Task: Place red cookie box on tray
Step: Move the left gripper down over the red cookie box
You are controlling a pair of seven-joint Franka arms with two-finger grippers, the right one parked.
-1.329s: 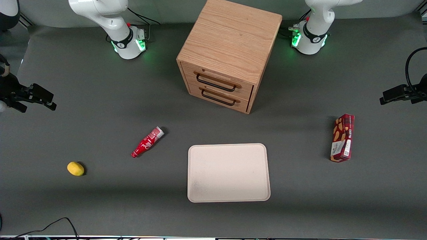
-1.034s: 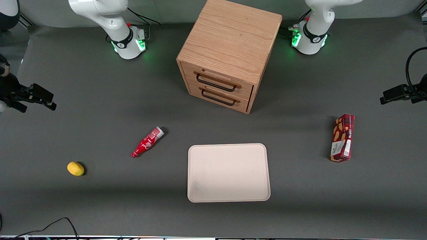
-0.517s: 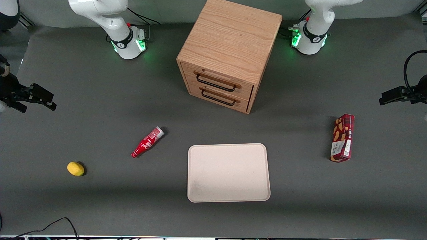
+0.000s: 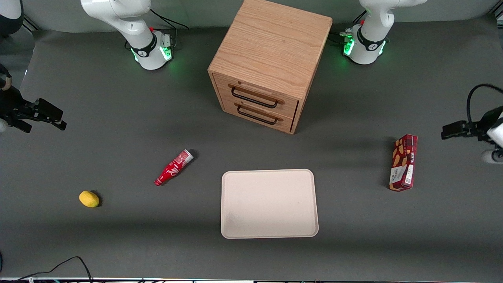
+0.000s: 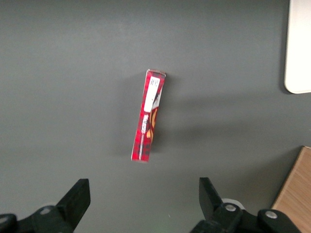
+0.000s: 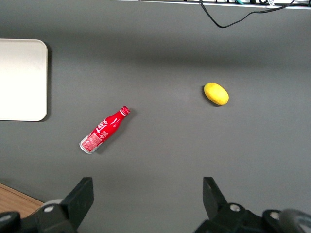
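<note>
The left arm's gripper [image 4: 452, 129] has slid in a bit from the working arm's end of the table, so it's now closer to the red cookie box [image 4: 403, 162] than half a second ago, though not touching it. Nothing else has budged. In the left wrist view the gripper [image 5: 144, 200] has its fingers [image 5: 77, 196] spread wide apart with nothing between them, and the red cookie box [image 5: 148, 115] lies on the dark mat ahead of them. The box sits well apart from the tray [image 4: 269, 203], toward the working arm's end. A wooden two-drawer cabinet [image 4: 267, 63] stands farther from the front camera than the tray. A red soda bottle [image 4: 173, 167] and a lemon [image 4: 89, 199] lie toward the parked arm's end.
</note>
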